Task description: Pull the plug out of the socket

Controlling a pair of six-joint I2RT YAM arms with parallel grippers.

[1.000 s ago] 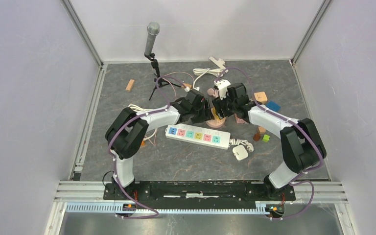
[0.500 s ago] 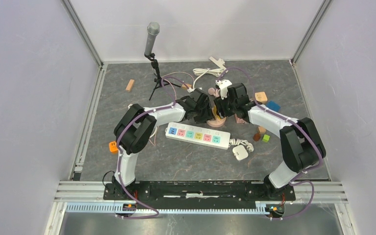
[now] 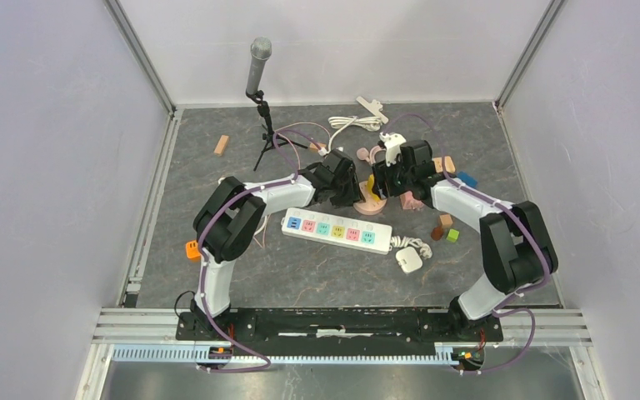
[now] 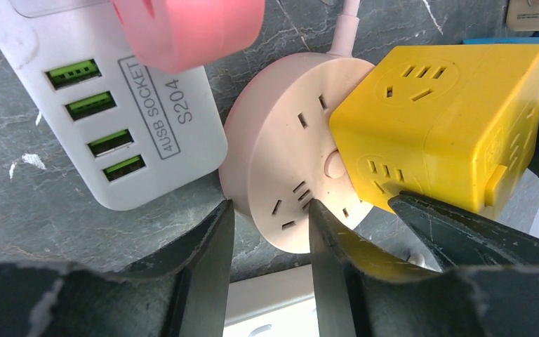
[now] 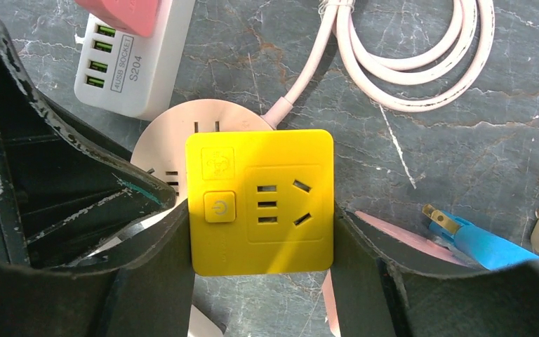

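Note:
A yellow cube plug [image 5: 260,203] sits on a pink round socket [image 4: 281,154] that lies tilted on the table. My right gripper [image 5: 261,232] is shut on the cube, one finger on each side face. My left gripper [image 4: 270,203] has a narrow gap: one finger [image 4: 210,246] touches the socket's rim and the other rests over its face beside the cube [image 4: 449,119]. In the top view both grippers meet mid-table, the left [image 3: 348,193] and the right [image 3: 383,185], over the socket [image 3: 368,208]. I cannot tell whether the cube's pins are still in the socket.
A white USB strip [image 4: 112,119] with a pink plug [image 4: 182,28] lies just beside the socket. A white strip with coloured outlets [image 3: 337,231] lies nearer the arms. A coiled cable [image 5: 421,70], a blue plug [image 5: 477,242], loose blocks [image 3: 443,165] and a microphone stand [image 3: 258,83] surround them.
My right gripper has shifted back and to the right with the yellow cube in it. My left arm's elbow swung inward earlier; its gripper stays at the socket.

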